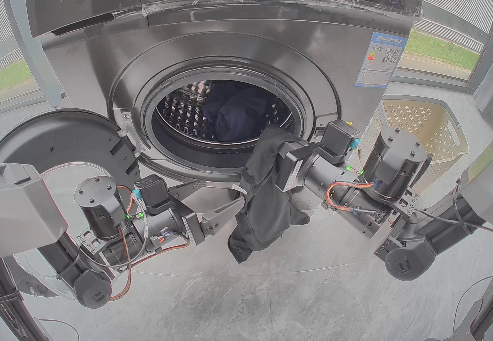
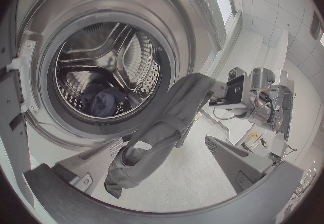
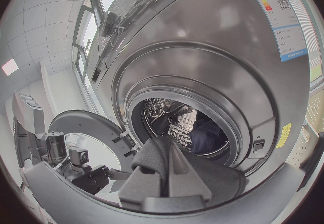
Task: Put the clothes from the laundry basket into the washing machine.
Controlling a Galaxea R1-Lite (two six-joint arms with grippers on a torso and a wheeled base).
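The washing machine (image 1: pixel 328 49) stands with its door (image 1: pixel 56 141) swung open to the left. A dark navy garment (image 1: pixel 233 111) lies inside the drum (image 1: pixel 179 111). My right gripper (image 1: pixel 275 154) is in front of the drum's lower rim, shut on a dark grey garment (image 1: pixel 262 203) that hangs down toward the floor. The wrist view has the right gripper (image 3: pixel 168 170) pinching folded grey cloth (image 3: pixel 212 174). My left gripper (image 1: pixel 223 194) is open just left of the hanging garment, one fingertip (image 1: pixel 237 202) close to it. In the left wrist view the garment (image 2: pixel 168 123) hangs between the left gripper's fingers (image 2: pixel 98 153).
A beige laundry basket (image 1: pixel 454 134) stands on the floor to the right of the machine, behind my right arm. Grey floor (image 1: pixel 308 296) lies open below the grippers. The open door takes up the space at the left.
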